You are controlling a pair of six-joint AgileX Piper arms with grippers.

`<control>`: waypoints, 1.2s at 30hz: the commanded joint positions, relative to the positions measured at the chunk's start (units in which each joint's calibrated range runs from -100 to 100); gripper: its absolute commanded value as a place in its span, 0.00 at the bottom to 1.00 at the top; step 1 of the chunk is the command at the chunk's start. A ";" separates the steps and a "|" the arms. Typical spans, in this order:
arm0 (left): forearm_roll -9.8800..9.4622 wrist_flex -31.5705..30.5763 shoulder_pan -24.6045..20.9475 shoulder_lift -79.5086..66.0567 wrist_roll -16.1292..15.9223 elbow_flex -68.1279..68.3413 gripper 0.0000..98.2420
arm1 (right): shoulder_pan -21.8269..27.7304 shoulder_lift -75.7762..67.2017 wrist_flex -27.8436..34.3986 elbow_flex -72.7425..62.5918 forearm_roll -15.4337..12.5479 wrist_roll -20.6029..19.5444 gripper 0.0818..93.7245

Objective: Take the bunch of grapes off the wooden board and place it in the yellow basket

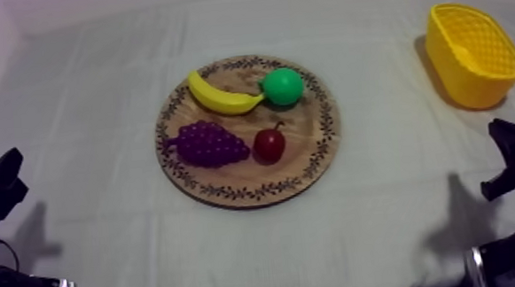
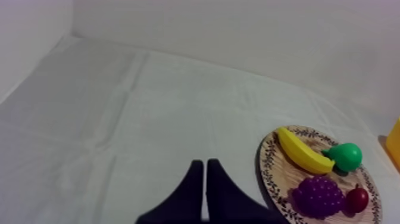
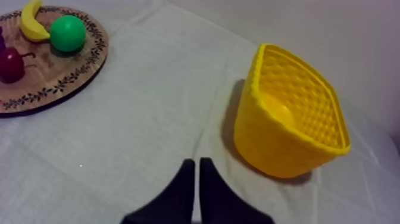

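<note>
Purple bunch of grapes [image 1: 208, 144] lies on wooden board [image 1: 306, 130] mid-desk [image 1: 89, 107], on board's near-left part (stem toward left rim). Small red fruit [image 1: 268, 144] just beside grapes. Banana [image 1: 220, 96] and green pear [image 1: 284, 87] touching, along board's far side. Yellow basket [image 1: 460, 79] stands at desk's far right, well apart from board. My left tool [image 2: 204, 170] clenched on nothing, low over cloth left of board. My right tool [image 3: 194, 173] clenched likewise, near basket.
</note>
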 commanded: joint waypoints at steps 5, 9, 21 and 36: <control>0.01 -0.03 -0.01 0.00 -0.01 -0.04 0.00 | 0.03 -0.02 0.01 0.04 0.02 -0.05 0.00; 0.01 -0.03 -0.01 0.00 -0.01 -0.04 0.00 | 0.03 -0.02 0.01 0.04 0.02 -0.05 0.00; 0.01 -0.03 -0.01 0.00 0.00 -0.04 0.00 | -2.75 -0.02 -0.05 -0.05 0.05 -0.15 0.00; 0.01 -0.03 -0.01 0.00 -0.01 -0.04 0.00 | -2.25 -0.02 -0.07 -0.07 0.02 -2.52 0.00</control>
